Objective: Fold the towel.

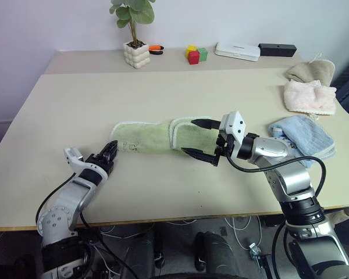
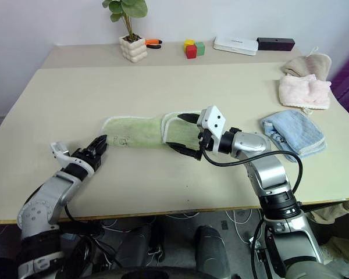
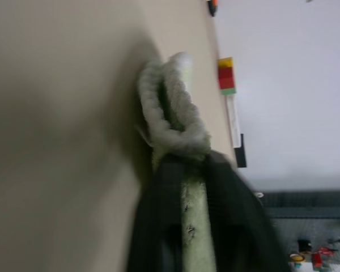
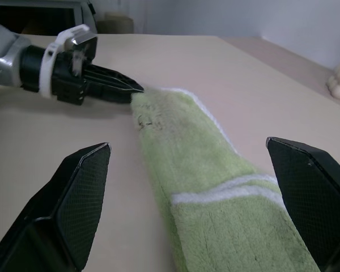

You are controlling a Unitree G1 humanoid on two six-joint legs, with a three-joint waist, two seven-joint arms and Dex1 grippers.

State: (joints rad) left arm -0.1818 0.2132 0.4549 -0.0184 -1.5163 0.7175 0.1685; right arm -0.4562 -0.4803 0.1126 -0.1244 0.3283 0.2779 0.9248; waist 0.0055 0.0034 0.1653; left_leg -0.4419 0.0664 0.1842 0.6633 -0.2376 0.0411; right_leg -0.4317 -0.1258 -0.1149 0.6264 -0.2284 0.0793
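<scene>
Beige table (image 1: pixel 163 93) | towel (image 1: pixel 157 137) long axis left-right | left hand (image 1: pixel 110 149) clamps its left end

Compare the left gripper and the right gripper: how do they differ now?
The left gripper is shut on the end of the green towel; the right gripper is open, its fingers spread on either side of the towel's other, folded end. The left gripper sits low at the table; the right hovers higher. Both have black fingers.
</scene>
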